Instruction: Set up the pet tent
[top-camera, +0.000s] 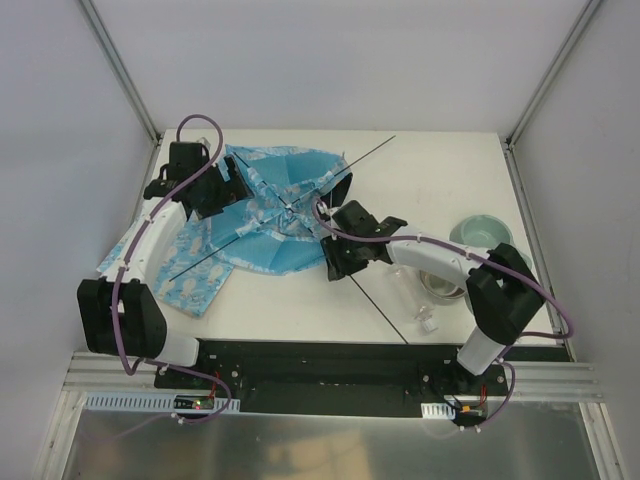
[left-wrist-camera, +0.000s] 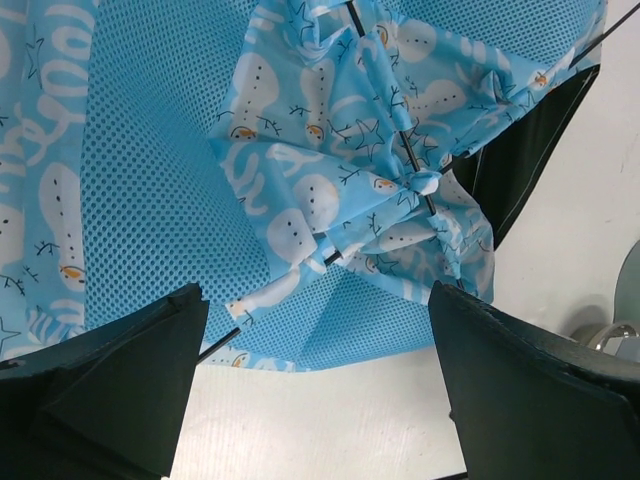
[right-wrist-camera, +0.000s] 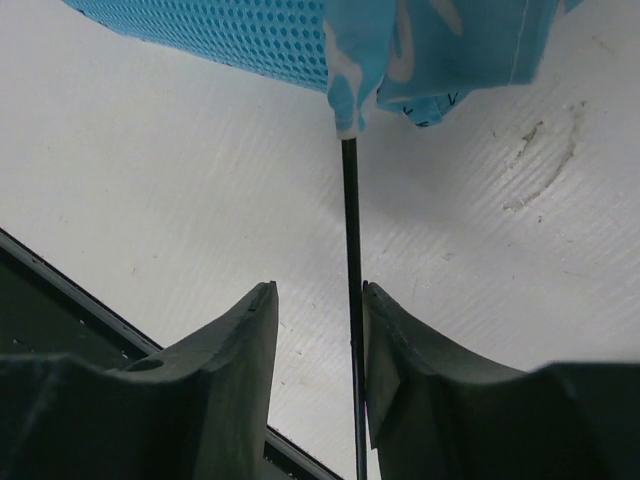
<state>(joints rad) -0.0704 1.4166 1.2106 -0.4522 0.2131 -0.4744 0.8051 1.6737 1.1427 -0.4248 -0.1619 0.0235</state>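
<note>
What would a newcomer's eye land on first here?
The crumpled blue pet tent, collapsed left of the middle of the table, with the open left claw at its edge. Then the thin black pole leaving its hem and running between the right claw's fingers, not yet clamped.

Crumpled pet tent (left-wrist-camera: 340, 180) beyond wide-apart left claw (left-wrist-camera: 318, 293)

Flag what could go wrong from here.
1. The thin pole lies off-centre between the fingers of the right gripper, close against one of them; a pinch may let it slip out.
2. The left gripper hangs open above the pet tent, holding nothing; pulling the pole could drag the tent along.
</note>
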